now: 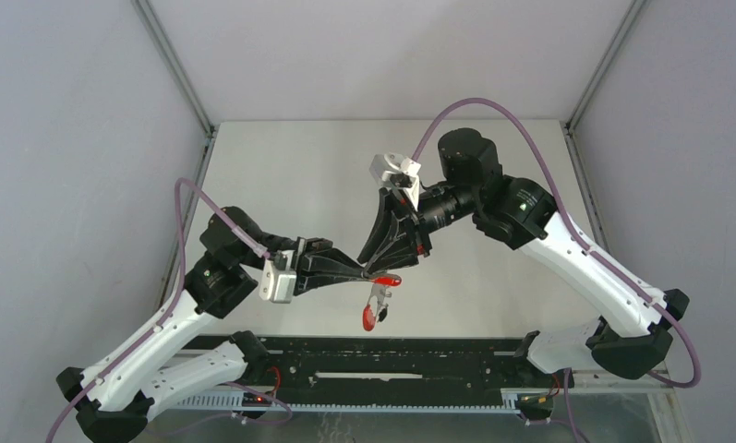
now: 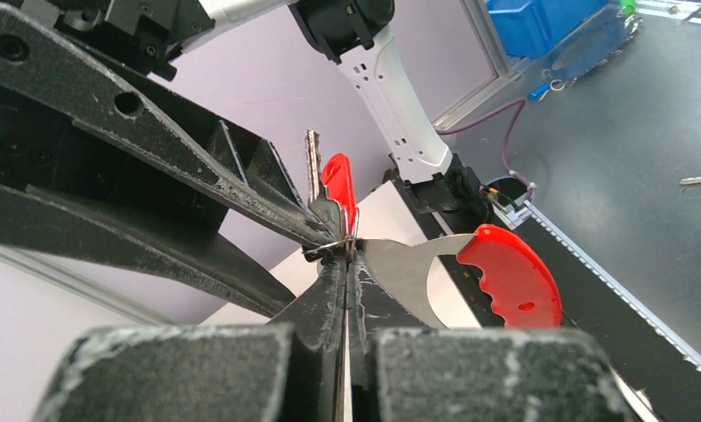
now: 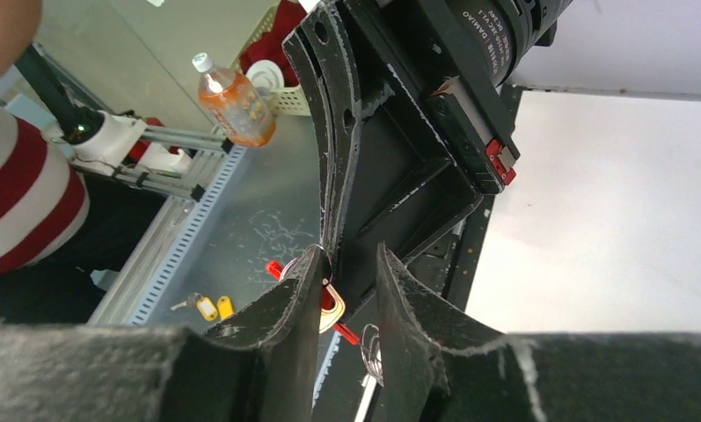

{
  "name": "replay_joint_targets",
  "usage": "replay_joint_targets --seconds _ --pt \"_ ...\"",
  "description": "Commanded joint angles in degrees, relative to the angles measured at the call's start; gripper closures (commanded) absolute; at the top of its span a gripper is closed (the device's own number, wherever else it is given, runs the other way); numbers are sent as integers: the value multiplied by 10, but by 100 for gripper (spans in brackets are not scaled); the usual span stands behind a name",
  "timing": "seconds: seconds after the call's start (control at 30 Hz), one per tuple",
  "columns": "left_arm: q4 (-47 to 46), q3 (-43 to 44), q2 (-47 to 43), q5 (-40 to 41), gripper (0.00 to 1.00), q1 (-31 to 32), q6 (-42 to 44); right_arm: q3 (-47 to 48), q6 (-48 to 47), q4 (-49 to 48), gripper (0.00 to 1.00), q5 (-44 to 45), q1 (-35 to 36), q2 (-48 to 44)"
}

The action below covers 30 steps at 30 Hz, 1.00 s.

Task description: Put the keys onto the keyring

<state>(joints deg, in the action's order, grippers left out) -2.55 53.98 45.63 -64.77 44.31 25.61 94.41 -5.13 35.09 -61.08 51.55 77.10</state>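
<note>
Left gripper (image 2: pixel 346 272) clamped on keyring (image 2: pixel 505 277); right gripper (image 3: pixel 348 259) parted beside red-tagged key (image 2: pixel 338 180). Hazard: key may slip free, drop to counter (image 1: pixel 290 185).

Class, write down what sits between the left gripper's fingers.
The left gripper pinches the keyring by its silver-grey end, red arc sticking out. The pinched end itself is hidden by the fingers.

White arm links (image 1: pixel 581 263), black joints (image 1: pixel 465 157), purple cables (image 1: pixel 512 111), scuffed black pincer fingers (image 2: pixel 171 369).
</note>
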Motion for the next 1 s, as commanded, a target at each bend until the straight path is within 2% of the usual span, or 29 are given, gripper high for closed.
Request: replay_joint_targets --seconds 0.0,0.3,0.47,0.63,0.97 --pt "-82 35 -4 50 100 2 22 -11 69 -23 62 -34 -6 24" --pt "-97 35 -7 64 100 2 -39 0 106 -29 57 -50 -16 46" --pt "-109 33 -8 71 100 3 -50 8 131 -23 40 -65 -28 63" --pt "-109 37 -14 74 100 3 -50 26 132 -9 39 -61 -33 71" --pt "-109 26 -25 75 100 2 -40 15 231 -110 39 -123 -41 81"
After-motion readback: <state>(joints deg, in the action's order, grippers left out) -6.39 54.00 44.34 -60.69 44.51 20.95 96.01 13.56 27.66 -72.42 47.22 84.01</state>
